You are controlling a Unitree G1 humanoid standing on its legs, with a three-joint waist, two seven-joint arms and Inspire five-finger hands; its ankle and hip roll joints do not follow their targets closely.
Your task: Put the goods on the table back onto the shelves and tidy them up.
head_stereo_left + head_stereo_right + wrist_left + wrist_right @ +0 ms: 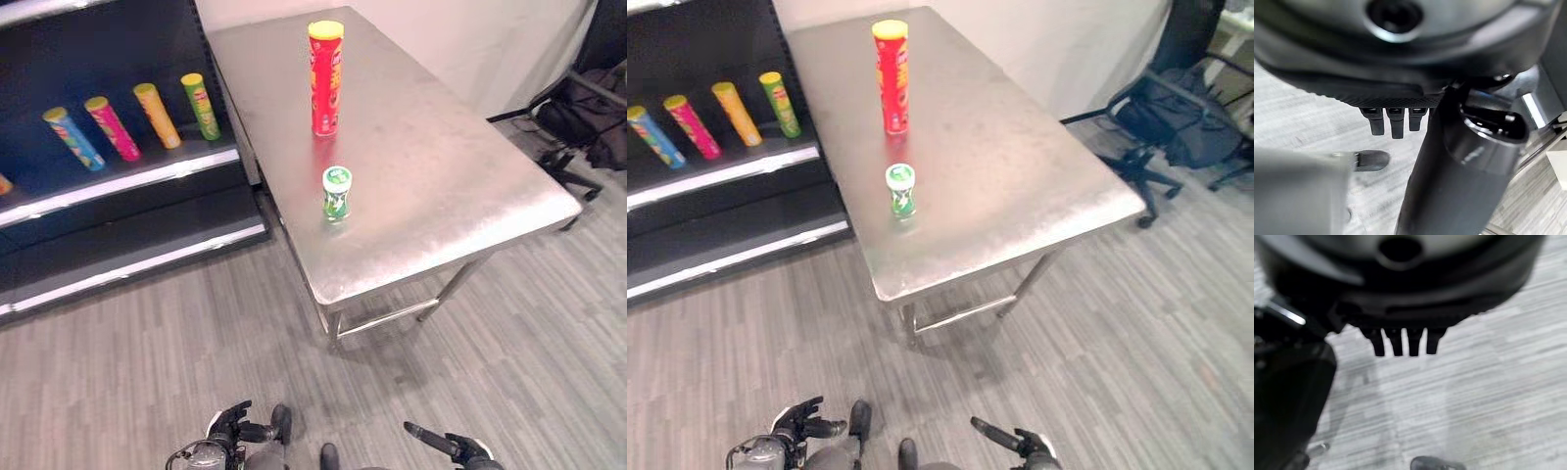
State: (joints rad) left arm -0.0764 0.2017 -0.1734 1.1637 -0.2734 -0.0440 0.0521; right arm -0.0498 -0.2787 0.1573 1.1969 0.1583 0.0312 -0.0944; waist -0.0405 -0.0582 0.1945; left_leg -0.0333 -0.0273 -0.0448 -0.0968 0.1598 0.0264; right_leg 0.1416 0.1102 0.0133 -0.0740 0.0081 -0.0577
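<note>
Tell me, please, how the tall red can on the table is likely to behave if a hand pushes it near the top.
The red can stands upright, tall and narrow on a small base, so a high push would probably tip it. Being round, it would likely roll on the smooth steel table once down. It looks stiff enough to hold its shape.

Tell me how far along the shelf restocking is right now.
At least five tubes already lie on the shelf. Nothing is in hand: the left hand and right hand hang low over the floor, both open and empty. Left to do: the tall red can and the small green can stand on the table, untouched, and both need shelving.
</note>
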